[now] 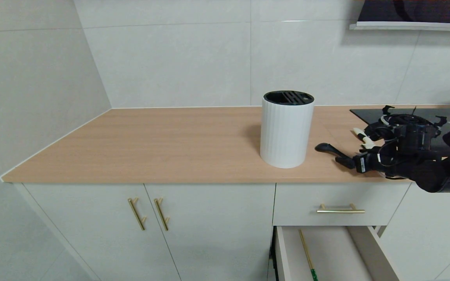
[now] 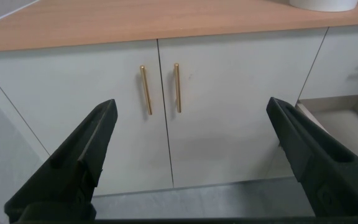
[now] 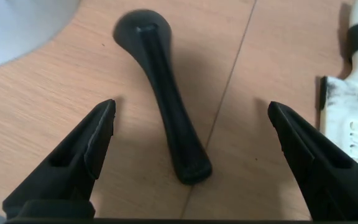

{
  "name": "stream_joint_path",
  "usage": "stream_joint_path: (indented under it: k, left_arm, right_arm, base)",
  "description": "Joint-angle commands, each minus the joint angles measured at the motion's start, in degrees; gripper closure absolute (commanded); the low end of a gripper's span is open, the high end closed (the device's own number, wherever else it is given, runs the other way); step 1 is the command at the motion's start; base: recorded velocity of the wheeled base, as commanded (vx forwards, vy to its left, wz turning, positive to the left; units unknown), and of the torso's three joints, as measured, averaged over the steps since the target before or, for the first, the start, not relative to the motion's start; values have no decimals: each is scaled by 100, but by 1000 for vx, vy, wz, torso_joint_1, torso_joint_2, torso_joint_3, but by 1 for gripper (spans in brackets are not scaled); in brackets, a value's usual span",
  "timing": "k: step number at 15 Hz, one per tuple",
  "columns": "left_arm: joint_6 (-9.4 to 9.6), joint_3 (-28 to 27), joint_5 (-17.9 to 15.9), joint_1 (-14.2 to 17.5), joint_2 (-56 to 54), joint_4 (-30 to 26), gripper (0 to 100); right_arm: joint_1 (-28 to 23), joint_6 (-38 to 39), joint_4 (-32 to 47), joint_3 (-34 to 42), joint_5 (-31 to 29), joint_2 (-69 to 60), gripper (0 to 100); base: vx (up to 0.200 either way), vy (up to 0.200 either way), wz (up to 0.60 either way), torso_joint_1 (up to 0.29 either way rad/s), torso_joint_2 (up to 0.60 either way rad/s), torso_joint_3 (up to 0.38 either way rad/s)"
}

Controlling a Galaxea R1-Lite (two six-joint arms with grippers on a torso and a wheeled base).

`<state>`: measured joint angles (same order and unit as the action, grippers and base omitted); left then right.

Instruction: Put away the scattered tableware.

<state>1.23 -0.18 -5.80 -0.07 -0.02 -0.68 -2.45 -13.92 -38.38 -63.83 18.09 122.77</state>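
Note:
A black utensil handle (image 1: 327, 149) lies flat on the wooden counter (image 1: 170, 144), just right of a white ribbed holder (image 1: 286, 132) with a black slotted top. My right gripper (image 1: 353, 152) hovers low over the handle's near end. Its fingers stand open on either side of the black handle (image 3: 165, 102) without touching it. A white-handled utensil (image 1: 361, 136) lies beside it, closer to the hob; the white-handled utensil (image 3: 352, 118) sits just outside one finger. My left gripper (image 2: 191, 162) hangs open and empty above counter height, facing the cabinet doors (image 2: 160, 124).
A black hob (image 1: 404, 115) sits at the counter's right end. Below the counter, the lower drawer (image 1: 326, 253) stands pulled out with a chopstick (image 1: 307, 253) inside. Brass handles (image 1: 149, 213) stick out from the doors. The tiled wall meets the counter at the back and left.

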Motion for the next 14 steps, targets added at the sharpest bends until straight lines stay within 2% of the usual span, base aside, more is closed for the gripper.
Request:
stream_joint_path:
  k: [1, 5, 6, 14]
  left_arm:
    - [0, 1, 0, -1, 2, -2, 0]
    - [0, 1, 0, -1, 2, -2, 0]
    - [0, 1, 0, -1, 2, -2, 0]
    - [0, 1, 0, -1, 2, -2, 0]
  right_arm:
    - [-10, 3, -3, -51, 1, 80, 0]
    - [-10, 3, 6, -51, 1, 107, 0]
    - [-10, 3, 6, -51, 1, 115, 100]
    - [17, 74, 76, -51, -16, -8, 100]
  base:
    - [0, 0, 0, 0, 0, 0]
    - [0, 0, 0, 0, 0, 0]
    - [0, 0, 0, 0, 0, 0]
    - [0, 0, 0, 0, 0, 0]
